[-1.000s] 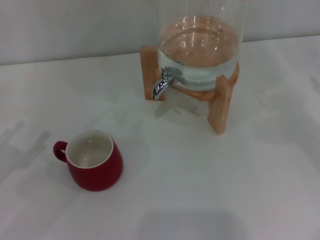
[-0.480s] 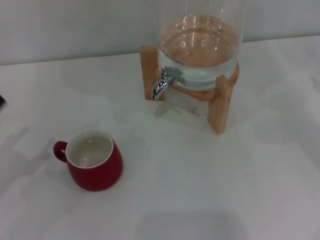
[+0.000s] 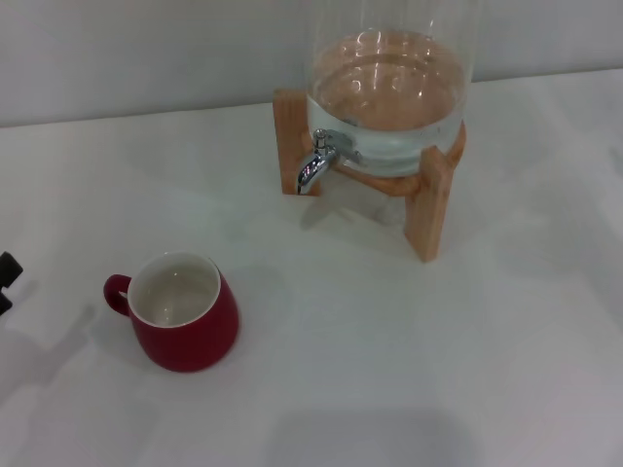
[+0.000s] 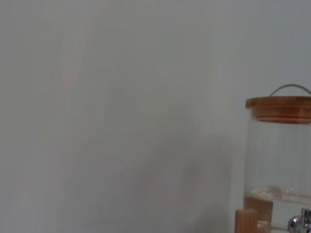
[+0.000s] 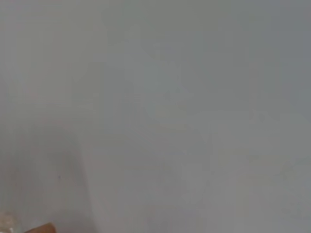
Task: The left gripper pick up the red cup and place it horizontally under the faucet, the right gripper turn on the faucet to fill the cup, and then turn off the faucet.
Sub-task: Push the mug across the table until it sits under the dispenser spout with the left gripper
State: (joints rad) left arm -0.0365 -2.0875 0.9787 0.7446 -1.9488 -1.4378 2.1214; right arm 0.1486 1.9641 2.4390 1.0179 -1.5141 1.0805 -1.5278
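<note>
- left gripper (image 3: 7,277): only a small black bit shows at the left edge of the head view, well above the surface (image 3: 409,360), left of the red cup and apart from it. Can't tell if the fingers are apart or together; too little is in frame.
- red cup (image 3: 183,311): upright on the white surface, front left, cream inside facing up and looks empty. Loop handle points toward the left gripper side. Nothing touching it.
- faucet (image 3: 316,161): chrome, spout turned down, sticking out of the lower front of the glass dispenser (image 3: 389,97). Well apart from the red cup, which sits nearer the robot and further left, so not under the spout.
- glass dispenser: sits in a wooden stand (image 3: 433,199) at the back of the surface, roughly centre-right. Water in the lower part.
- left wrist view: mostly blank wall; dispenser at one edge with a wooden lid (image 4: 279,108) and wire handle, water line low, stand post and a sliver of the faucet (image 4: 300,224) in the corner.
- right gripper: not visible in any view. Right wrist view is nearly all grey wall, with possibly a wood-coloured scrap in 1 corner.
</note>
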